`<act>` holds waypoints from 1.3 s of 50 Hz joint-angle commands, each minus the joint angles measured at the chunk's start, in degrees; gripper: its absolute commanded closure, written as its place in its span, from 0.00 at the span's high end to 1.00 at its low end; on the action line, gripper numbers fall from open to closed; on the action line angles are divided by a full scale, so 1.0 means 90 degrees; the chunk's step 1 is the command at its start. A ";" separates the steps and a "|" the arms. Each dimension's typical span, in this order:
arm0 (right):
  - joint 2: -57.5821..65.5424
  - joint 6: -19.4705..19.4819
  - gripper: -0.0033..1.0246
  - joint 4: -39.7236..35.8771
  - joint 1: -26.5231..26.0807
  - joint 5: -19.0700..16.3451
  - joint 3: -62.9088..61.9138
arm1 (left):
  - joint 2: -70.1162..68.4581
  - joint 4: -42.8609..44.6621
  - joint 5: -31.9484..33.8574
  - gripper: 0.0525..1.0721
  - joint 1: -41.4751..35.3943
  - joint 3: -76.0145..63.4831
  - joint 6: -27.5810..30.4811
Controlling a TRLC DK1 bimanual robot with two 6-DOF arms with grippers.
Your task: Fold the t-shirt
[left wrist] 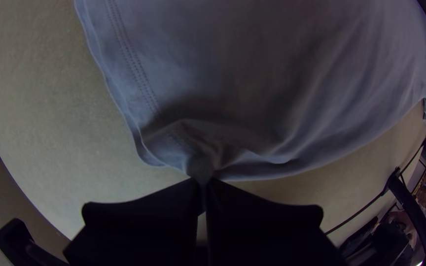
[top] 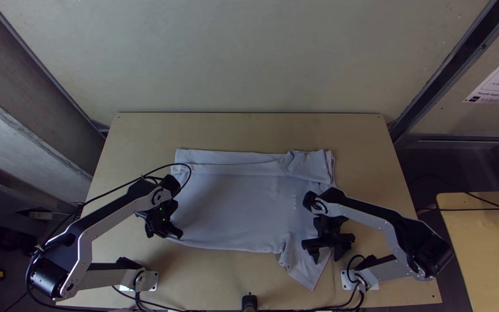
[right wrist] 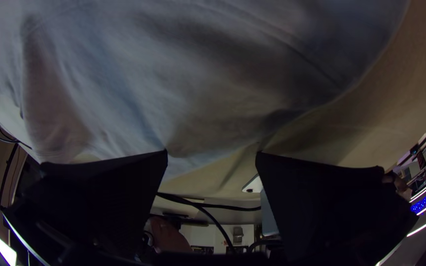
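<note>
In the top view my left gripper (top: 174,232) is at the near left corner of the light grey t-shirt (top: 232,202). My left gripper (left wrist: 202,183) is shut on a pinched bit of the shirt's edge (left wrist: 200,165), close to a stitched hem. The shirt lies mostly flat, with a folded-over strip along its far edge and a bunched part at the far right. One sleeve points toward the near side. Above that sleeve, my right gripper (top: 326,254) stands open; between the fingers of my right gripper (right wrist: 213,151) nothing is held, and cloth (right wrist: 173,98) lies beyond them.
The wooden table (top: 145,130) has bare board beyond the shirt and at its left side. Black cables (top: 319,308) run along the near edge, past a small black device (top: 249,301). Another table (top: 486,248) stands at the right.
</note>
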 commanded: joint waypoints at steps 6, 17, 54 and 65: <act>0.0296 0.0121 0.46 0.0607 0.0189 0.0006 -0.0089 | -0.0087 -0.0049 0.0039 0.03 0.0068 0.0145 -0.0046; 0.0130 0.0277 0.03 0.0890 0.0521 0.0455 -0.0030 | -0.0048 -0.0069 0.0029 0.03 0.0165 0.0243 0.0022; -0.1549 0.0063 0.03 -0.0379 -0.0729 0.0943 0.1093 | -0.0360 -0.0078 0.0088 0.03 0.0546 0.0995 0.0062; -0.1481 -0.0406 0.03 -0.0604 -0.1500 0.1188 0.1630 | -0.0302 -0.0108 0.0107 0.03 0.0956 0.1522 0.0355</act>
